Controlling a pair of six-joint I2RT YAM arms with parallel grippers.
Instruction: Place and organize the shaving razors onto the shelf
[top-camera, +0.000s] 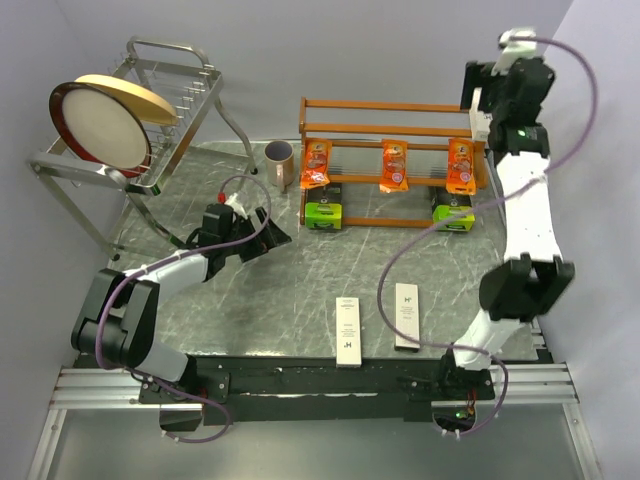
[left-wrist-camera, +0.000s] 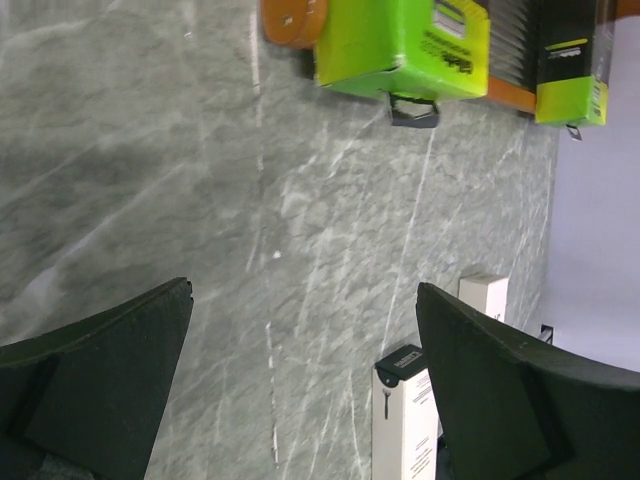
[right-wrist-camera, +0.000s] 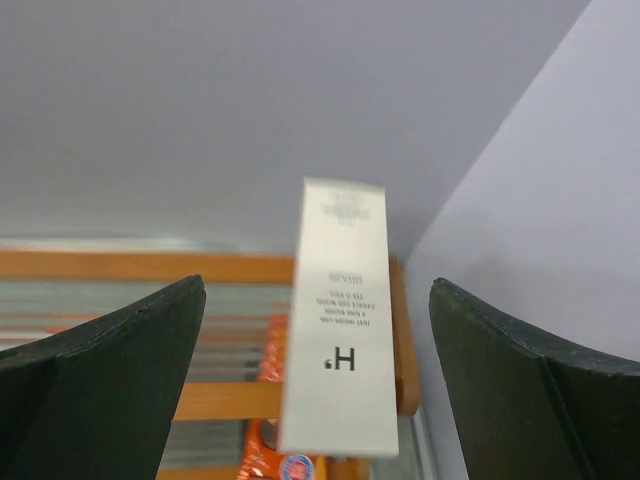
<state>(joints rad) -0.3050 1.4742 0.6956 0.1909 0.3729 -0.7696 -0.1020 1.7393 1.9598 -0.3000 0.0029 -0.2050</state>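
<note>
The right jaws are spread wide, clear of the white box (right-wrist-camera: 335, 320) between them at the shelf's (top-camera: 390, 105) right end. The left jaws are held apart above the tabletop (top-camera: 300, 290), where two more boxes (top-camera: 348, 330) lie.

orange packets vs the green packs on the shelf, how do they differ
The orange packets are flat, three in number, and sit on a higher tier. The green packs are boxy, two in number, and sit at the bottom. Both kinds are spaced along the shelf.
</note>
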